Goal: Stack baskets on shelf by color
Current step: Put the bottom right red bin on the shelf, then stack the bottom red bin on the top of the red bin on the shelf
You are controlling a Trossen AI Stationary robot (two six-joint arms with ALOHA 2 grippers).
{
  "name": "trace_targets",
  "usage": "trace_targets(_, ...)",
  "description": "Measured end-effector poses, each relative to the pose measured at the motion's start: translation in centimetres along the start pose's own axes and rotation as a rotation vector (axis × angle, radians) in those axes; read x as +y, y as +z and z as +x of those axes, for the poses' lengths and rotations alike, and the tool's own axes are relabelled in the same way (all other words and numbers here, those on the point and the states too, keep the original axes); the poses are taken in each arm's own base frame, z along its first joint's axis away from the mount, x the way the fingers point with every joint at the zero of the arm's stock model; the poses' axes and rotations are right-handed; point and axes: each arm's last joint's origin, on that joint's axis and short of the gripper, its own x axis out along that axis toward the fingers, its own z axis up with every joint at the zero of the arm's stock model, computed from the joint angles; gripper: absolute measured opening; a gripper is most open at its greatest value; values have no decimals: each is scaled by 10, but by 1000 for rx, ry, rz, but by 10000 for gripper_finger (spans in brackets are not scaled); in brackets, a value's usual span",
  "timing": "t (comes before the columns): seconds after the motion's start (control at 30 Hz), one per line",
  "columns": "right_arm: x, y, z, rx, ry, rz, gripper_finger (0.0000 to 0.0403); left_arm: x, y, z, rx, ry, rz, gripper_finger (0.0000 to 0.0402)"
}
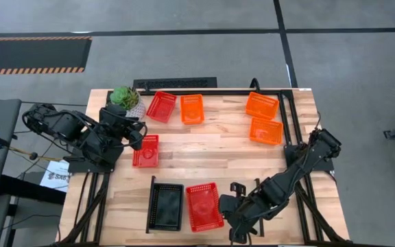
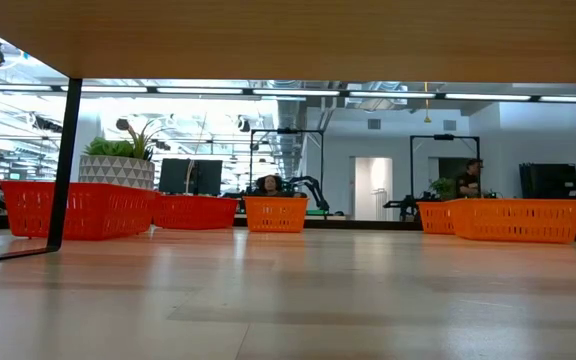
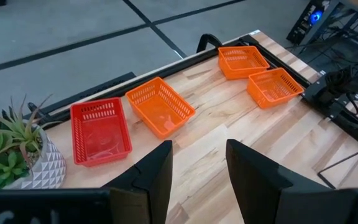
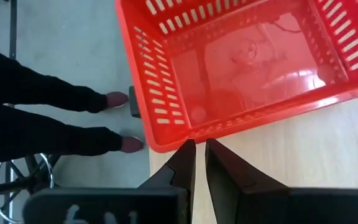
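Note:
Five baskets sit on their bases on the light wooden board (image 1: 211, 154). Two red baskets (image 1: 161, 106) (image 1: 146, 151) are on the left and three orange ones (image 1: 192, 108) (image 1: 262, 105) (image 1: 266, 130) along the far side. A black basket (image 1: 166, 206) and a red basket (image 1: 204, 206) stand side by side on a raised wooden shelf at the near edge. My left gripper (image 3: 197, 171) is open and hovers over the left part of the board (image 1: 139, 134), holding nothing. My right gripper (image 4: 199, 158) is shut, its tips at the near-right corner of the near red basket (image 4: 241, 68). My right gripper comes slanting down from the table's right, its shut fingertips (image 4: 186, 155) right at the rim of the near red basket's corner (image 4: 166, 144). I cannot tell whether they touch it. The basket sits flat on the shelf.
A potted green plant (image 1: 125, 99) stands at the far left corner. Thin black rails (image 1: 290, 123) run along the board's sides. Bare wood lies open in the middle (image 1: 211, 154). A person's legs (image 4: 48, 118) stand on the floor by the near edge.

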Motion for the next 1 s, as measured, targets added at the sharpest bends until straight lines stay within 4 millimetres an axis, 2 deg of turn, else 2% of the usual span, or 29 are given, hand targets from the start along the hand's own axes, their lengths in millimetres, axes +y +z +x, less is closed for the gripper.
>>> trace_targets(0.4, -6, 11, 1, -33, 14, -23, 59, 0, 0, 0, -17, 7, 1, 138)
trace_targets(0.47, -6, 13, -3, -42, 25, -21, 59, 0, 0, 0, -7, 6, 6, 138)
trace_targets(0.57, -4, 18, -24, -68, 52, -16, 59, -2, 0, 5, 20, 17, 24, 138)
trace_targets(0.73, -14, 25, -61, -102, 13, -6, 59, -6, 3, 32, 128, 123, 21, 138)
trace_targets(0.9, -32, 25, -94, -158, -53, 69, 59, -1, 7, 76, 273, 296, 74, 138)
trace_targets(1.0, -43, 23, -105, -170, -119, 135, 60, 11, -1, 105, 366, 396, 79, 138)
